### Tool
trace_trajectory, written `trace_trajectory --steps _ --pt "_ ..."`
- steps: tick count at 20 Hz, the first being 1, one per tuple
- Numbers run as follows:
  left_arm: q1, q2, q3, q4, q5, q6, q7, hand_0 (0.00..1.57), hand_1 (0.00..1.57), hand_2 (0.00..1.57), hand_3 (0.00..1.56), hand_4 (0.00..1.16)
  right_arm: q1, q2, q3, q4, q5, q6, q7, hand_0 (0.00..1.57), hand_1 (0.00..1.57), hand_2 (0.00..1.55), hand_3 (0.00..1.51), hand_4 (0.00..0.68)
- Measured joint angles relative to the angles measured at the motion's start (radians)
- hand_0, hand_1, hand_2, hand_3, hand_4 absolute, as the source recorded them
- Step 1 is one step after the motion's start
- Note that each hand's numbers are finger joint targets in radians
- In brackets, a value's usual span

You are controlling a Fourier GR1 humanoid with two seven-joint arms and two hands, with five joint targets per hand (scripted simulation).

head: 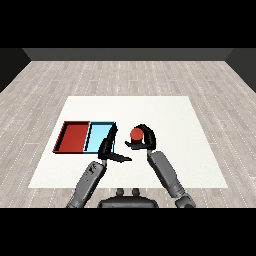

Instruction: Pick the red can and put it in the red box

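Red can (136, 133) (label unreadable) in right hand (145, 139)

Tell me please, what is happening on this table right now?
The robot's right hand is curled round a small red cylindrical can, right of the two trays. The shallow red tray and the shallow light blue tray lie side by side on the white table, red one on the far left. The left hand, fingers straight, is by the blue tray's near right corner. The can is not yet in the red tray.

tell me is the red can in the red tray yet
Not yet. The red can sits in the curled right hand, right of both trays; the red tray holds nothing.
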Motion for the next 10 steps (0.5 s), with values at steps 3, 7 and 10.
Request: trace_trajectory --steps 3,7,10 --pt "-0.033 0.0 -0.037 0.001 0.007 0.031 0.028 0.0 0.0 0.0 0.0 0.0 0.006 0.0 0.028 -0.024 -0.003 -0.005 0.006 1.39 1.39 1.41 1.4 0.611" --pt "-0.052 0.0 -0.056 0.068 0.016 0.046 -0.017 0.0 0.0 0.0 0.0 0.0 -0.025 0.0 0.055 -0.026 -0.02 -0.029 0.015 1.41 1.41 1.43 1.41 0.618" --pt "-0.09 0.0 -0.082 0.119 0.04 0.079 -0.024 0.0 0.0 0.0 0.0 0.0 0.001 0.0 0.104 -0.074 -0.026 -0.06 0.026 1.41 1.41 1.43 1.4 0.621"
